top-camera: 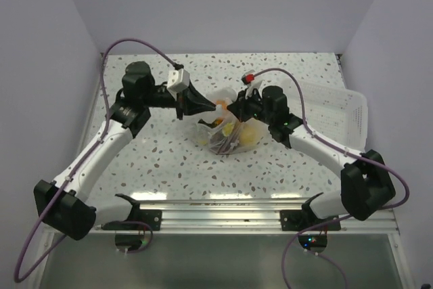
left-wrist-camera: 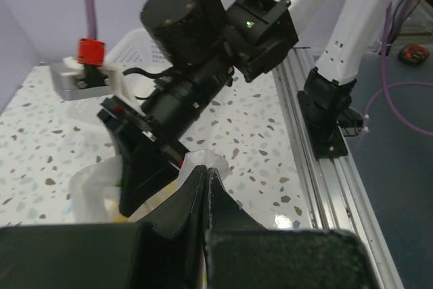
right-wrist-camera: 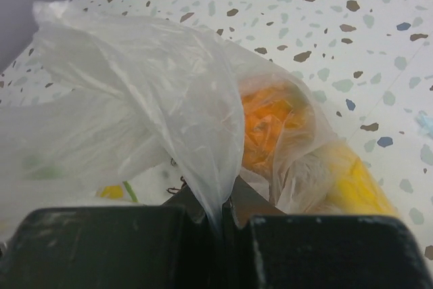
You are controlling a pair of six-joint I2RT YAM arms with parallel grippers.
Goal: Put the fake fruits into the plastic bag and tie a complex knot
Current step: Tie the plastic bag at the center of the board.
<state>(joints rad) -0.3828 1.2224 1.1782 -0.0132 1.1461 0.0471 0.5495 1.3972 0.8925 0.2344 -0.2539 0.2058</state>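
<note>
At the centre of the worktop point(top-camera: 169, 160), the left end effector point(left-wrist-camera: 205, 170) and the right end effector point(right-wrist-camera: 223, 211) are each clenching a fold of the plastic bag point(right-wrist-camera: 135, 86) from opposite sides, prob. to draw its neck up for tying, w/ the fake fruits point(right-wrist-camera: 270, 126) lying inside.
</note>
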